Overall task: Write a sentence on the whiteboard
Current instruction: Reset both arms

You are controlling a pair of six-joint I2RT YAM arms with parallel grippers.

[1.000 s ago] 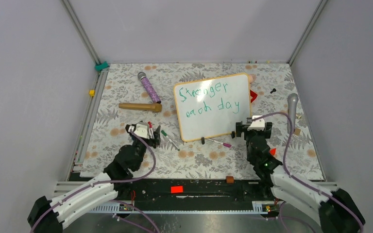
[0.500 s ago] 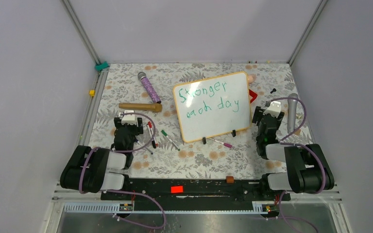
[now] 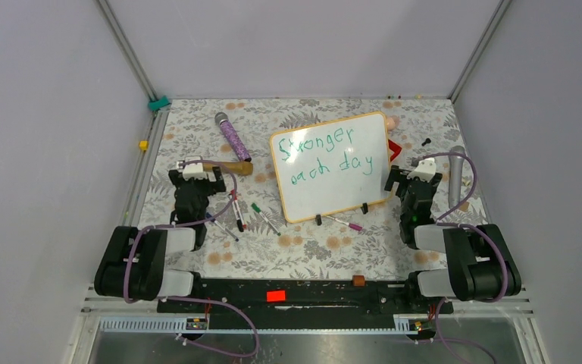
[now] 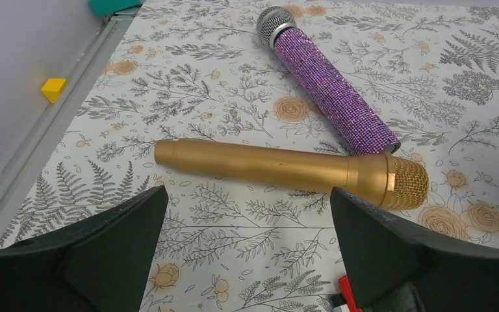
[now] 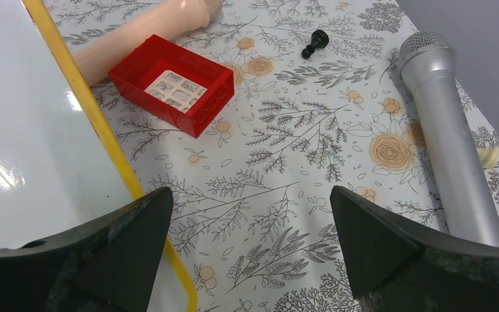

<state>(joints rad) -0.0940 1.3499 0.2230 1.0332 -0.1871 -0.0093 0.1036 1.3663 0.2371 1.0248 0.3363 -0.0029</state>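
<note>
step: writing judged done, sentence (image 3: 330, 155) legible on whiteboard (image 3: 364, 193) at frame centre | left claw (image 3: 195, 176) wide, empty | right claw (image 3: 413, 174) wide, empty, just beside board's right edge | next: arms to be parked | room: markers (image 3: 235, 212) lower left, silver mic (image 5: 448, 130) far right

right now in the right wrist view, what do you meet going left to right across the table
whiteboard -> red block -> small black peg -> silver microphone
</note>
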